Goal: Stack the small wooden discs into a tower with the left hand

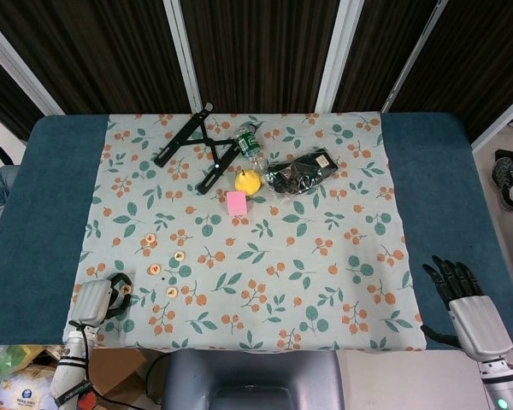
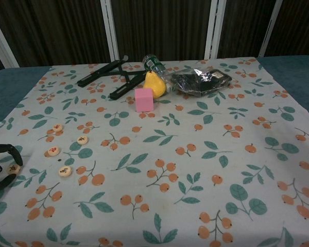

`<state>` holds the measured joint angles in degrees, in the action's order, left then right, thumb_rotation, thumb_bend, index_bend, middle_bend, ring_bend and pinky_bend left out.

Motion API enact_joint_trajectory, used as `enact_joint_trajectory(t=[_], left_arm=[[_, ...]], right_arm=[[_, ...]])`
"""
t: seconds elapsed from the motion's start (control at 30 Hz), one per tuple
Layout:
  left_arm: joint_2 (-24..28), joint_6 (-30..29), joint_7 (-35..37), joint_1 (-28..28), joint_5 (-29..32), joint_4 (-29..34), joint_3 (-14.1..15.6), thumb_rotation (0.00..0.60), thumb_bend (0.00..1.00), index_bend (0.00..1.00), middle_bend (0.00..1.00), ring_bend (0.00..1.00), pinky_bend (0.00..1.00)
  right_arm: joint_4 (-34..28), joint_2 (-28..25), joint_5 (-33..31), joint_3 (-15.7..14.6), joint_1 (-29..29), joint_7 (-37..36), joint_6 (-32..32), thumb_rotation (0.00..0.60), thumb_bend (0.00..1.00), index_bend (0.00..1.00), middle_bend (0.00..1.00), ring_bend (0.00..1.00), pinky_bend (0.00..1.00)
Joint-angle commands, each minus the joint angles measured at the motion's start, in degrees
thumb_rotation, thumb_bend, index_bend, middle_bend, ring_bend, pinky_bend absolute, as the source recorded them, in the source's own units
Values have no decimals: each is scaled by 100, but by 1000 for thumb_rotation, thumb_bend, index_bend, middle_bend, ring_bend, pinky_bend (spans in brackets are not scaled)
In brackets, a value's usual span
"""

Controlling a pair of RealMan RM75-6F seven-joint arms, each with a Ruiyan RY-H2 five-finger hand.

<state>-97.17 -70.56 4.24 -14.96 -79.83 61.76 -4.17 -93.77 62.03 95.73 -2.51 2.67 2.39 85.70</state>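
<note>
Left hand (image 2: 1,167) sits at the near-left edge of the floral tablecloth (image 1: 325,282), black fingers (image 2: 5,150) curled around one small round wooden disc (image 2: 13,168); disc sits inside the curl, looks pinched between thumb and fingers, but contact is hard to confirm at this size. In the head view the same left hand (image 1: 98,301) shows its grey-white back, with that disc (image 1: 126,289) at the fingertips. Four more small wooden discs lie loose and flat on the cloth just right of it, none stacked: one nearest the front (image 2: 65,171), one with a red mark (image 2: 53,151), one further in (image 2: 82,139), one furthest back (image 2: 57,127). All separate, not touching. Right hand (image 1: 466,303) is off the cloth at the near-right corner over the blue table surface (image 1: 43,196), fingers spread apart, holding nothing. At the back of the cloth: black folding stand (image 1: 197,145), clear plastic bottle with green label (image 1: 250,143), yellow pear-shaped fruit (image 2: 154,85), pink cube (image 2: 143,100) just in front of it, black item in clear plastic wrap (image 2: 198,81).
</note>
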Motion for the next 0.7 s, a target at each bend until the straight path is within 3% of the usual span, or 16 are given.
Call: enact_joint_trajectory(t=[0.03,0.37,0.7], left_arm=[[44,-31,28,-19,2,93,-43,600,415,495,1000,1000,1000],[-10,23,-121,-320,140,521,-399,600,416,496,1000,1000,1000],[-364,369,-560,-672,482,459,-618,600,416,487,1000,1000,1000]], right_arm=[[1,2,2,-2,2,9,-4,600,204,0,0,0,0],[-9,25,7,-7,14,60,-35,600,204,0,0,0,0],[-12,14,-46,18,25,44,-52,600,205,0,0,0,0]])
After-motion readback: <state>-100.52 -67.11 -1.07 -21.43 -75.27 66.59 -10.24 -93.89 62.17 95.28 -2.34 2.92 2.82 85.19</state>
